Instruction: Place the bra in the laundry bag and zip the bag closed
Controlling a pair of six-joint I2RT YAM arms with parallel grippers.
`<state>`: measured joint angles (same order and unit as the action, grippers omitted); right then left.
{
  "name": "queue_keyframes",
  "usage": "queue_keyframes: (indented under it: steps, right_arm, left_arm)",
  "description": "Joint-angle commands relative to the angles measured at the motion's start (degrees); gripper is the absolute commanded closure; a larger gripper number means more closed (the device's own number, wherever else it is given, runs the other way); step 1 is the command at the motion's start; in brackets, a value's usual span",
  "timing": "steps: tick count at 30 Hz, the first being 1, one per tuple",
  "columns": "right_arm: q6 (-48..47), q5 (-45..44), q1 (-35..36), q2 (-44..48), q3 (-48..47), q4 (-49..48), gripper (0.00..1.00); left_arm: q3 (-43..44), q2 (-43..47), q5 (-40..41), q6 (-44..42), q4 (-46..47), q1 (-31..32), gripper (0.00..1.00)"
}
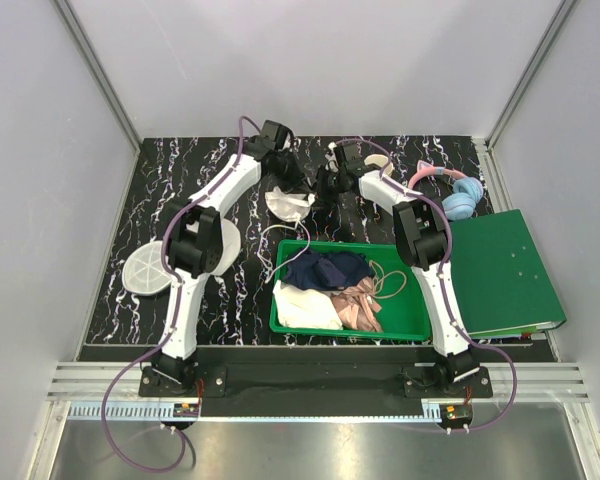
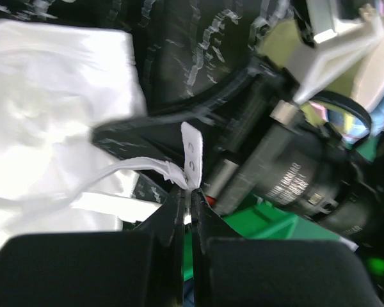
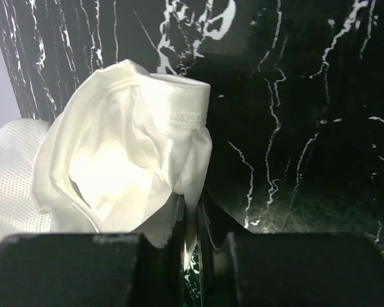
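The cream-white bra (image 1: 288, 206) lies bunched on the black marbled table behind the green bin. My left gripper (image 1: 296, 186) is shut on the bra's strap end; in the left wrist view the jaws (image 2: 189, 193) pinch the strap just below its white hook tab (image 2: 192, 152), with the cup (image 2: 51, 128) at left. My right gripper (image 1: 325, 192) is shut on the cup's fabric edge (image 3: 191, 173); its tips (image 3: 192, 203) hold the cloth. The laundry bag (image 1: 146, 272) lies open at the left, its second half (image 1: 226, 246) partly hidden behind the left arm; its mesh (image 3: 13, 173) shows beside the bra.
A green bin (image 1: 412, 322) at front centre holds a navy garment, a flat cream cloth and a pink-beige satin garment. A green binder (image 1: 502, 272) lies at right. Pink and blue headphones (image 1: 458, 196) sit at the back right. Grey walls enclose the table.
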<state>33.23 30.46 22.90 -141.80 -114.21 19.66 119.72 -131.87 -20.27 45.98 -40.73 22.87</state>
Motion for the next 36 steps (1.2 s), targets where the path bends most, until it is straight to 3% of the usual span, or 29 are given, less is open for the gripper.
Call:
queue_keyframes:
  steps: [1, 11, 15, 16, 20, 21, 22, 24, 31, 36]
  right_arm:
    - [0.25, 1.27, -0.13, 0.47, -2.33, -0.50, 0.94]
    - [0.78, 1.62, -0.22, -0.59, -3.56, 0.12, 0.91]
    - [1.66, 2.32, -0.22, -1.46, -5.14, 0.12, 0.91]
    - [1.75, 2.50, -0.22, -1.81, -6.01, 0.20, 0.91]
    - [2.36, 2.76, -0.22, -2.69, -7.60, 0.38, 0.92]
    - [2.88, 3.11, -0.22, -3.04, -8.04, 0.29, 0.91]
    - [3.06, 3.20, -0.22, -3.74, -9.00, 0.38, 0.92]
    - [3.94, 2.94, -0.31, -4.53, -9.71, 0.38, 0.92]
    - [5.44, 0.13, -0.31, -6.47, -13.92, 0.99, 0.93]
    - [5.70, -0.05, -0.40, -7.79, -16.74, 2.13, 0.91]
  left_arm:
    - [-2.56, -1.28, -0.91, 1.49, 2.49, -1.08, 1.00]
    - [-6.34, -2.33, -2.83, 1.31, 3.99, -2.83, 0.95]
    - [-6.96, -0.58, -1.71, -1.23, 3.90, -3.36, 0.80]
    - [-7.13, 0.12, -0.13, -1.67, 3.30, -3.54, 0.68]
    - [-7.84, 4.16, 3.47, -3.70, 0.31, -4.76, 0.45]
    - [-8.10, 5.65, 3.49, -3.70, -0.13, -5.20, 0.34]
    - [-8.80, 6.71, 2.96, -3.61, -0.40, -6.16, 0.16]
    - [-8.80, 9.69, 2.78, -4.22, -0.84, -6.70, 0.05]
    - [-9.67, 19.36, 3.31, -8.44, -5.85, -6.97, 0.03]
    - [-20.29, 26.66, 3.92, -10.73, -6.38, -5.74, 0.17]
